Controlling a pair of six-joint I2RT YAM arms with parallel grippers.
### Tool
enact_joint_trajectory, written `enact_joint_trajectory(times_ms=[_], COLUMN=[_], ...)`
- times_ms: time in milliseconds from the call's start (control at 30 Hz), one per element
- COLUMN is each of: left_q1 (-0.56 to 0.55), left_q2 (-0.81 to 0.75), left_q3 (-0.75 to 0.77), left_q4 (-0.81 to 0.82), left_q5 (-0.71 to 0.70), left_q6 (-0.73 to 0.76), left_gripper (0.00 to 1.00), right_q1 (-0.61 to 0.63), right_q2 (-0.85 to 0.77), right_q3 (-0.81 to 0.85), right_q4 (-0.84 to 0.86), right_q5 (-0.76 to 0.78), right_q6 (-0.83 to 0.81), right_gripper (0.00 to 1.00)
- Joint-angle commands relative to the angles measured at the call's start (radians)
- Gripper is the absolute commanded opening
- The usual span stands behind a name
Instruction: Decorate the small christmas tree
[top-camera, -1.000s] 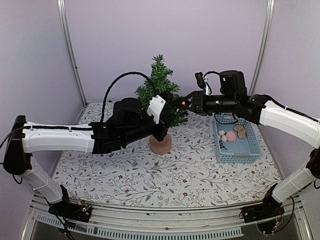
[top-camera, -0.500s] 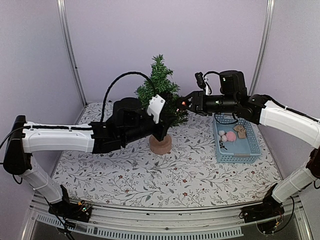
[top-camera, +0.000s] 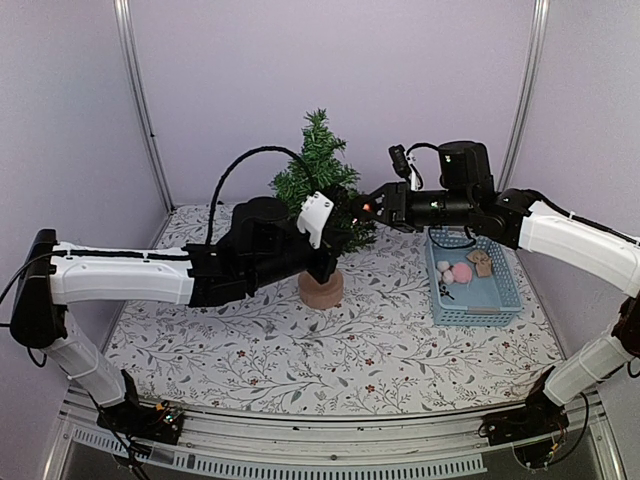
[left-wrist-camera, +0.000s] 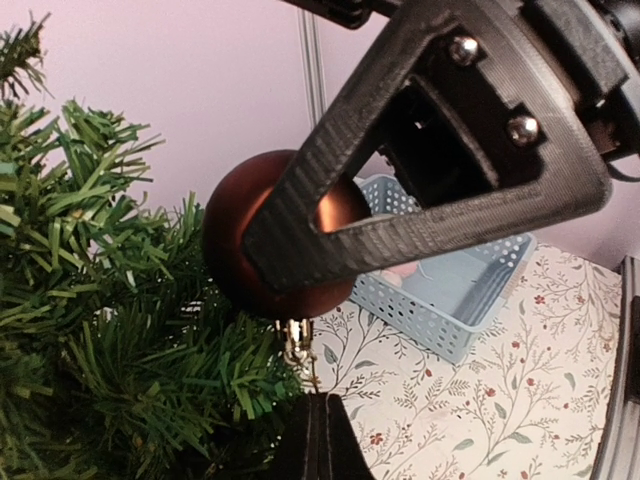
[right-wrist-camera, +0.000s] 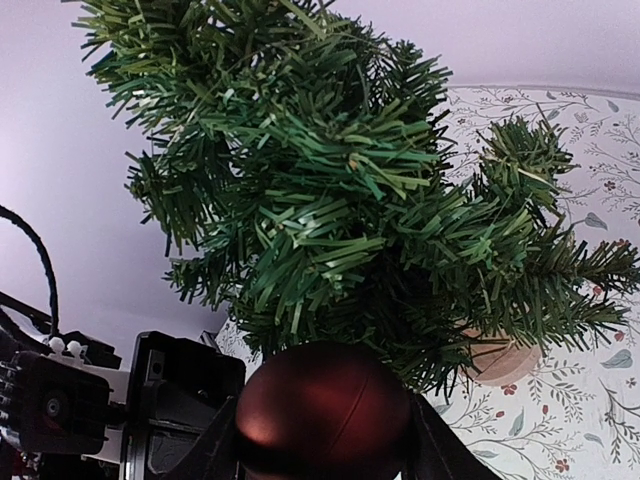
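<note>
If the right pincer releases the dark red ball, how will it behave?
The dark red ball is round and smooth, so it would probably roll if dropped on the table. Its gold cap suggests a hollow, light, perhaps fragile shell. The right pincer touches only its curved sides, so it may slip.

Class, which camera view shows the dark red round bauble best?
Right wrist: the dark red round bauble fills the foreground, unobstructed, between the jaws. Left wrist shows it partly behind a black finger; top external shows only a tiny red speck.
</note>
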Motion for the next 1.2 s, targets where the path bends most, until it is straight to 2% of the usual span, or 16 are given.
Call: enact_joint_trajectory(times_ms=[0, 367, 1167], left_q1=[0.014, 0.016, 0.021], left_q2=[-0.001, -0.057, -0.013], left_q3=[0.016, -0.039, 0.013], left_q4=[-0.009, 0.023, 0.018], left_q5=[-0.024, -0.037, -0.050], left_q6=[-0.007, -0.020, -0.012], left_gripper=[0.00, 0.00, 0.00], right_q1=[0.010, 0.009, 0.007], right_q2=[0.006, -0.003, 0.016], right_q3=[0.020, 0.016, 0.043], right_q4=[0.023, 0.023, -0.004], right_q5=[-0.011, 0.005, 0.102], right_q6=[-0.007, -0.009, 0.002], right_gripper=[0.18, 0.18, 0.18])
